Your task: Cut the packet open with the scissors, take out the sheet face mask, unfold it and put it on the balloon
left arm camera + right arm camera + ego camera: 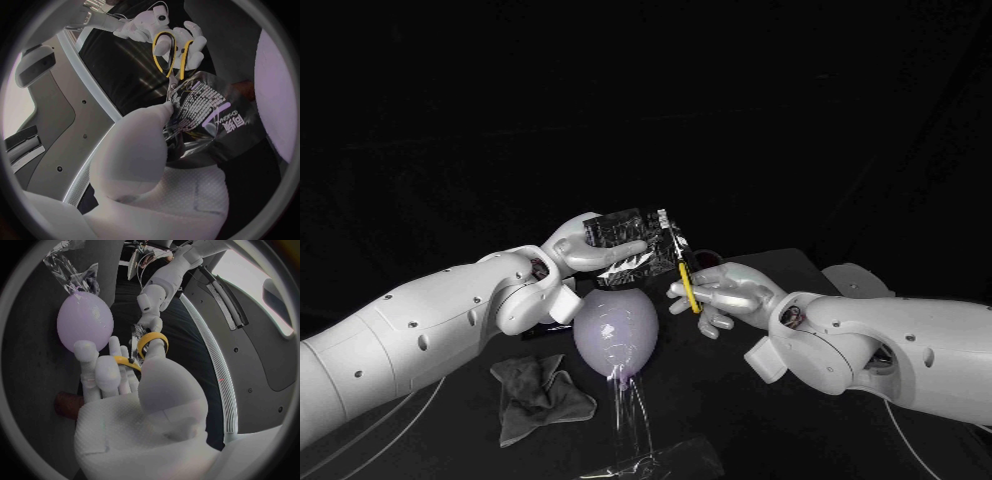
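- Step in hand, as I judge it: cutting the packet open; the mask is not out yet
- The left hand (pixel 589 252), at the centre of the frame, has its fingers clamped round the dark packet (pixel 632 238); it holds the packet upright, just above the balloon (pixel 615 328)
- The right hand (pixel 721 292), right of centre, has its fingers through the yellow loops of the scissors (pixel 684 272); the blades point up along the packet's right edge and meet its corner; I cannot tell whether they have bitten into the foil
- The pale purple balloon sits low in the middle of the frame; a grey cloth (pixel 538 395) lies on the bench (pixel 776 440) at lower left
- Next move likely calls for 1 firm squeeze of the loops across the packet's edge; the 2 hands must stay steady so the foil does not slip or fold
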